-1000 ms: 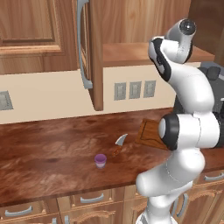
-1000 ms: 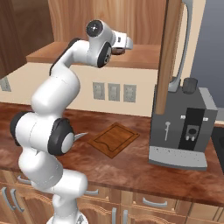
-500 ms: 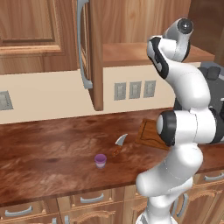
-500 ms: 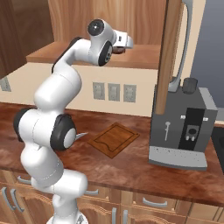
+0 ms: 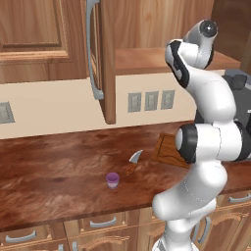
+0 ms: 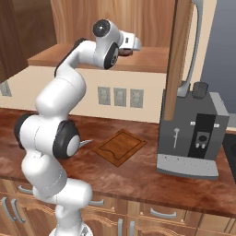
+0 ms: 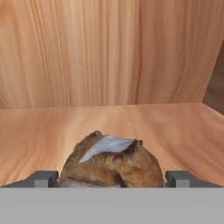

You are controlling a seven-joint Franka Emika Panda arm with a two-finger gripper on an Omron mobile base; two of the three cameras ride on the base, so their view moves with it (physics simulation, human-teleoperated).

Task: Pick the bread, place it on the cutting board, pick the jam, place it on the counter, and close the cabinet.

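In the hand view the claw (image 7: pixel 112 180) sits low at the near edge, its two grey fingertips (image 7: pixel 43 178) spread wide on either side of the bread (image 7: pixel 109 164), a brown crusty lump with a pale grey patch on top; whether the tips touch the bread cannot be told. The bread rests on the light wooden shelf (image 7: pixel 175 127) inside the cabinet, with the cabinet's plain back and side walls rising behind it. From the left base view, nearest on the dark reddish counter (image 5: pixel 54 181) stands the jam (image 5: pixel 112 180), a tiny jar with a purple top, and just beyond it to the right lies a knife (image 5: pixel 133 161) with a curved grey blade. Further right the cutting board (image 6: pixel 119 147) lies flat on the counter, partly hidden by the arm in the left base view. A grey coffee machine (image 6: pixel 193 133) stands on the counter to the right of the board. Above, the cabinet (image 5: pixel 39 34) has two doors (image 5: pixel 107 59) swung open edge-on, their long grey handles (image 5: pixel 93 49) facing outward, and the arm reaches up to the shelf, where the claw (image 6: pixel 125 51) meets the bread.
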